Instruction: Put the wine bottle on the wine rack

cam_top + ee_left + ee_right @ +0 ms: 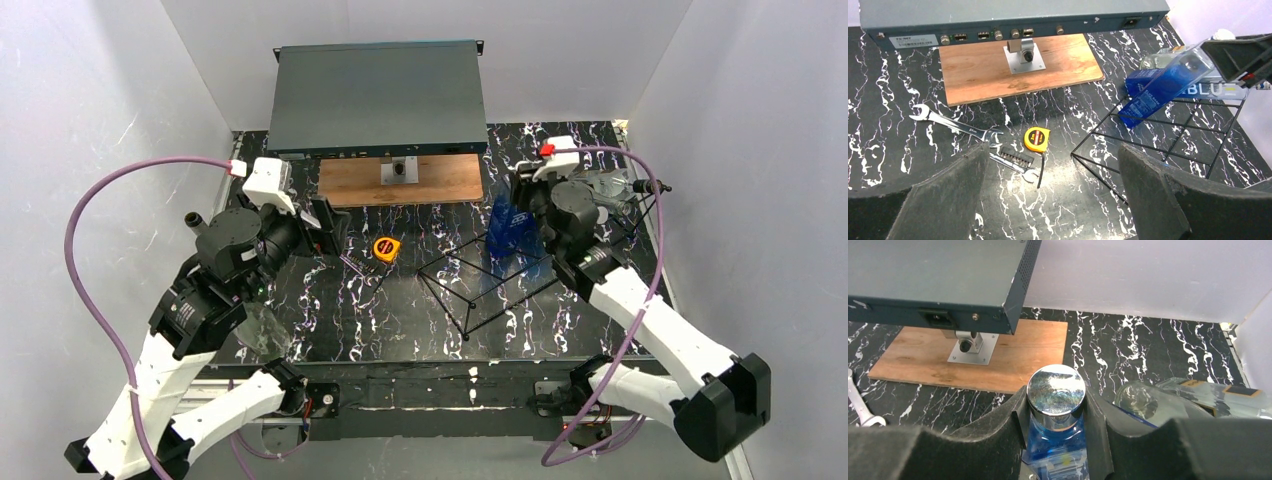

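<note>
My right fingers (1103, 427) are pinching the wine bottle (1056, 390) by the neck, just under its silver cap. The left fingers (1153, 200) are spread wide and hold nothing. The blue bottle hangs tilted, base low over the far end of the wine rack (1168, 142) and neck raised toward the right; I can't tell if it touches the wire. I'd level it along a trough between the wires, lower slowly, and release only once it sits, minding the clear bottles (1168, 402) just beside. My right arm reaches forward, wrist beyond the rack, while the left hangs over the left side of the tabletop (330, 320).
</note>
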Tool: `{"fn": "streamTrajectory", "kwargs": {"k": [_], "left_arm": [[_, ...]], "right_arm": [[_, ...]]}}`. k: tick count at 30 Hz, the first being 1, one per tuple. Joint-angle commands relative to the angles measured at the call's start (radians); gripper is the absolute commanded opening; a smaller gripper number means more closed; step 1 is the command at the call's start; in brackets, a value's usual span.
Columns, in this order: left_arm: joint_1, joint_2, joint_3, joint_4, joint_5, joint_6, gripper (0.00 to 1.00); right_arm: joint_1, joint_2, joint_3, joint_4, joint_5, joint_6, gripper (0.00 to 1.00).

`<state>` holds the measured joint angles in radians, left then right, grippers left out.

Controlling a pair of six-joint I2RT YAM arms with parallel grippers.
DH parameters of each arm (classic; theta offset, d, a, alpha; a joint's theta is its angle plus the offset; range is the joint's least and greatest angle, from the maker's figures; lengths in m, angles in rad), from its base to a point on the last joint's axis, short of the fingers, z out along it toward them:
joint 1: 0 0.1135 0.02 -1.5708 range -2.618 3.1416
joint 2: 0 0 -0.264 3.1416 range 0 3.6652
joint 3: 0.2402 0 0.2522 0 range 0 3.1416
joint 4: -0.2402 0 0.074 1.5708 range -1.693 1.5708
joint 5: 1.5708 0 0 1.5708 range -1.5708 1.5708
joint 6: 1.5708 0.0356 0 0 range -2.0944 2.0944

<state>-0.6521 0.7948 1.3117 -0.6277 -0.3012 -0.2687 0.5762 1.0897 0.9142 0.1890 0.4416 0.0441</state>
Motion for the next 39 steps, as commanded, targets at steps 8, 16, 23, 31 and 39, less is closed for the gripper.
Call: {"fn": "streamTrajectory", "kwargs": {"k": [8,16,23,31,39], "left_arm": [[-0.002,-0.022,-0.039,0.023,-0.017,0.001,0.99],[-0.003,-0.042,-0.078,0.024,-0.018,-0.031,0.99],[-0.002,-0.032,-0.061,0.010,0.007,-0.052,0.99],[-0.002,-0.028,-0.087,0.008,0.032,-0.079,0.99],[-0.003,0.000,-0.052,0.010,0.043,-0.072,0.99]], "right_arm": [[-0.004,-0.215,-0.168,0.272,-0.029,-0.068,0.01],[-0.004,-0.297,-0.296,0.271,-0.029,-0.083,0.01],[-0.004,-0.389,-0.373,0.207,0.019,-0.051,0.01],[-0.004,-0.499,-0.457,0.108,0.068,0.026,0.01],[-0.004,-0.529,-0.463,0.022,0.050,0.080,0.01]]}}
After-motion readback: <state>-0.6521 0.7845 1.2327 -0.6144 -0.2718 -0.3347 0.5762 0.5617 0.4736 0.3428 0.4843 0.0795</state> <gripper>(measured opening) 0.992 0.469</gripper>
